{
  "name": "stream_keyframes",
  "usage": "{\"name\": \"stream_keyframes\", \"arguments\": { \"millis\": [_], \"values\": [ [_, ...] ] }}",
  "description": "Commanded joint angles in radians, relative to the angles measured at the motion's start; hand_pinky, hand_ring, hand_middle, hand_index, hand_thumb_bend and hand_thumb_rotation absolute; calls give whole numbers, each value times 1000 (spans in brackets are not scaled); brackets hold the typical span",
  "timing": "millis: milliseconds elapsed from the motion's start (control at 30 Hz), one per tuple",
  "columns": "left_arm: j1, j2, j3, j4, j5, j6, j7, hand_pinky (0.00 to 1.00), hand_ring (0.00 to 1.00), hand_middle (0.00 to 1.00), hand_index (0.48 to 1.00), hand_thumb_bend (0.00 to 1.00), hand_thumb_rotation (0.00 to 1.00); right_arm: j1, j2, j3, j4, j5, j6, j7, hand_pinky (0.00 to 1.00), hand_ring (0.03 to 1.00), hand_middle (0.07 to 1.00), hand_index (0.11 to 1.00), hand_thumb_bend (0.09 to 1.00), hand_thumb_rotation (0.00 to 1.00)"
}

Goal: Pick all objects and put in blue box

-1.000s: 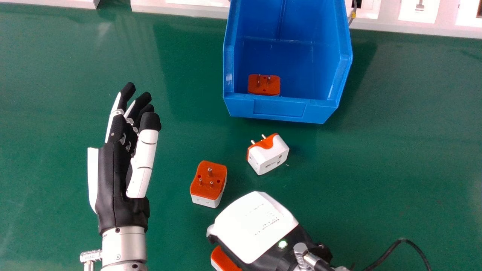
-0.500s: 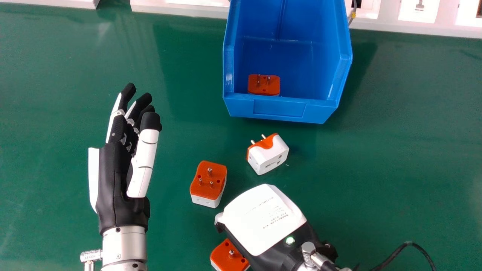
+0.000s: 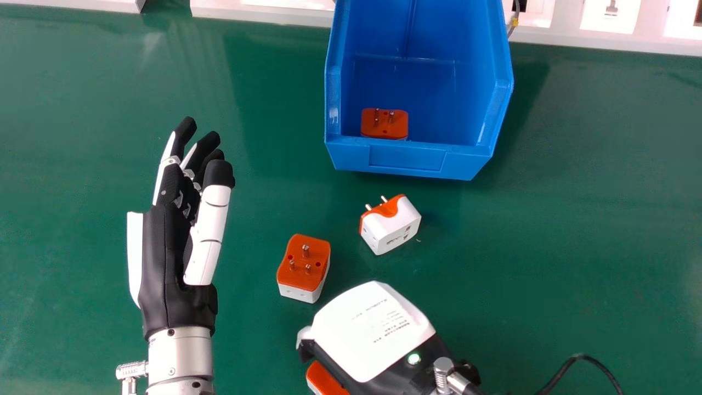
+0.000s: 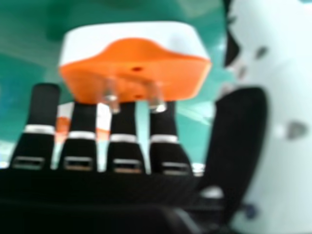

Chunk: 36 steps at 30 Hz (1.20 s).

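Note:
My right hand (image 3: 373,332) is low in the head view, back up, partly covering an orange-and-white plug adapter (image 3: 324,379) at the bottom edge. In the right hand view, that hand (image 4: 124,146) is open with straight fingers, an adapter (image 4: 139,73) beyond its fingertips, pins facing it; whether they touch I cannot tell. Between the fingers another adapter (image 4: 63,126) partly shows. On the table lie an upright adapter (image 3: 304,263) and a tipped one (image 3: 390,224). One more adapter (image 3: 384,124) sits inside the blue box (image 3: 406,159). My left hand (image 3: 164,258) stays open at the left.
The green table (image 3: 581,219) extends on both sides of the box. White panels with sockets (image 3: 610,15) run along its far edge. A black cable (image 3: 587,357) curves beside my right wrist.
My right hand shifted right and away from me, uncovering more of the lowest adapter, then came back left over it. My left hand has barely moved. The other adapters and box are unmoved.

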Motion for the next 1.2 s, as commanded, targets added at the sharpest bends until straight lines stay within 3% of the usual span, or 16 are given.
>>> {"name": "stream_keyframes", "arguments": {
  "millis": [0,300,367,400,533,567,800,1000,1167],
  "values": [
    [-10,-4,-6,-19,7,-13,0,799,868,875,913,751,781,-24,-3,-7,1,29,-12,-20,593,737,749,688,716,36],
    [-8,-3,-4,-17,7,-18,0,798,868,875,913,750,780,-30,-4,-22,45,105,-3,-67,509,631,661,676,681,18],
    [-6,-3,-4,-17,8,-19,0,798,868,875,913,750,780,-19,2,-20,47,99,9,-87,509,631,661,676,681,18],
    [-5,-2,-4,-16,9,-21,1,798,868,875,913,750,779,-12,5,-18,46,91,18,-99,439,557,623,668,657,14],
    [1,-4,-5,-17,10,-24,0,798,868,875,913,750,779,14,15,-2,52,40,53,-167,439,557,623,668,657,14],
    [1,-4,-5,-16,9,-25,-1,798,868,875,913,750,779,19,16,3,54,26,62,-184,382,502,594,633,631,11],
    [8,-6,-8,-23,8,-21,-1,798,868,875,912,750,779,49,25,25,53,-21,102,-252,338,457,570,604,610,9],
    [10,-4,-8,-26,8,-16,-2,797,868,875,912,750,779,50,16,23,45,19,88,-262,264,385,521,569,578,5],
    [13,-4,-9,-31,7,-12,-3,797,868,875,912,750,779,48,7,21,43,41,78,-269,264,385,521,569,578,5]
  ]
}}
